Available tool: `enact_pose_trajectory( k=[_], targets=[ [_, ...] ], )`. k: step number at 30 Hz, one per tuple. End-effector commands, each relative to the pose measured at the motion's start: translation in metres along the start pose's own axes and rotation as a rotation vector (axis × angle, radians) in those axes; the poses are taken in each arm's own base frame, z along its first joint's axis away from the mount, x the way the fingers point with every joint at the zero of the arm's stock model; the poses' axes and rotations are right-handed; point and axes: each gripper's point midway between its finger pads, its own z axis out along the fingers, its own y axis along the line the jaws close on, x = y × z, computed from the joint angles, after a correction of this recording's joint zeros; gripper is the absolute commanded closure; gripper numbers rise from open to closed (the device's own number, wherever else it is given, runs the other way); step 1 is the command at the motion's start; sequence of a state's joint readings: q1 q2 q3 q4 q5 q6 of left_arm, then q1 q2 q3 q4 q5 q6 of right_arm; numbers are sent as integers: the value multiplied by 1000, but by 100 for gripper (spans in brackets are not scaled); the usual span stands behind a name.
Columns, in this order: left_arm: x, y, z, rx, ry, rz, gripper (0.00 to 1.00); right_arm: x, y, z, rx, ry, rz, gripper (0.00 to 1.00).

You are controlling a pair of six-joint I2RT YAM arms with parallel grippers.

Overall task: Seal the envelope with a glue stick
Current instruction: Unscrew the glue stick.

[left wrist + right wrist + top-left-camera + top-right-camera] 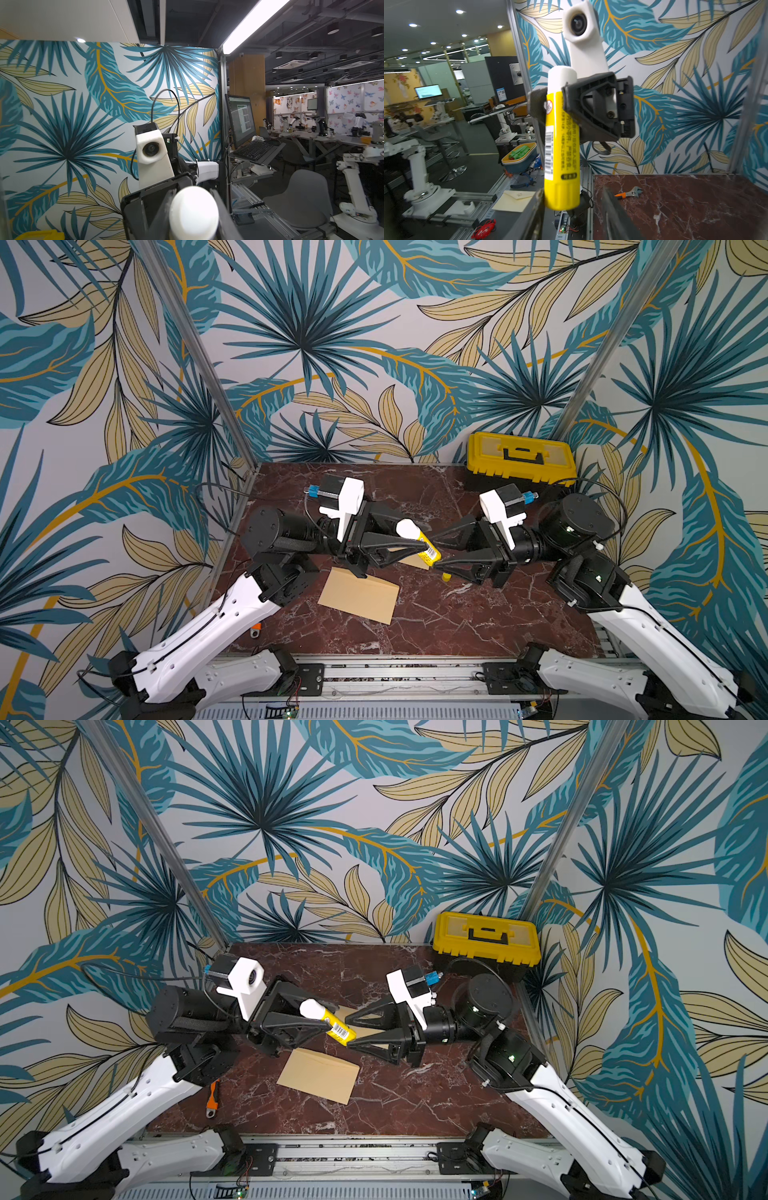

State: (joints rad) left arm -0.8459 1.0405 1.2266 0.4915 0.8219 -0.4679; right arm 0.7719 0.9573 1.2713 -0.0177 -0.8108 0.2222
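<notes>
Centre of the bench, mid-air.

The small bright yellow plastic glue stick (429, 552), with a barcode label, hangs tilted. Its white end points up toward the left arm and its yellow end points down toward the right arm. It is off the table, above the open flap of a flat tan paper envelope (357, 597) that lies on the dark red marbled tabletop (436, 626). My reading is that one arm steadies the barrel so the other can work on the end facing it.

Left gripper (417, 539): its black fingers pinch the barrel just below the white end. The right wrist view shows both pressed against the yellow plastic, and the hold looks firm.

Right gripper (433, 551): its jaws are spread, with a tip on either side of the yellow end and a visible gap. The lower tip is just beside the stick or grazing it, and the gripper grips nothing.

A small yellow plastic piece (446, 577) sits on the tabletop under the right gripper's lower finger. It is likely the cap. I cannot tell whether any glue is exposed.
</notes>
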Motion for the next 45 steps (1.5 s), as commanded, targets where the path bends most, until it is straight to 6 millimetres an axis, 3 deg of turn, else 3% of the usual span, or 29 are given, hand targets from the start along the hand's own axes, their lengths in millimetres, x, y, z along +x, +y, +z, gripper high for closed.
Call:
enact_pose_trajectory(
  k=[1, 6, 11, 15, 22, 26, 36, 40, 45],
  targets=[
    [-24, 18, -11, -166, -143, 50, 91, -20, -29, -10, 189, -157, -70, 49],
    [-33, 57, -34, -366, -349, -46, 92, -36, -52, -21, 332, -309, -196, 47],
    [-41, 75, -47, -432, -492, -140, 94, -44, -54, -9, 308, -368, -392, 42],
    [-50, 79, -53, -449, -559, -165, 95, -46, -50, -2, 272, -387, -502, 38],
    [-64, 77, -58, -452, -608, -216, 95, -45, -47, 5, 260, -345, -625, 47],
    [-62, 82, -59, -469, -610, -249, 96, -44, -43, 16, 212, -329, -664, 47],
    [-54, 89, -58, -449, -624, -298, 96, -52, -58, 29, 284, -317, -672, 49],
    [-52, 91, -58, -452, -623, -301, 97, -54, -59, 31, 286, -315, -673, 52],
    [-50, 93, -59, -455, -626, -304, 97, -54, -61, 33, 292, -304, -665, 64]
  ],
)
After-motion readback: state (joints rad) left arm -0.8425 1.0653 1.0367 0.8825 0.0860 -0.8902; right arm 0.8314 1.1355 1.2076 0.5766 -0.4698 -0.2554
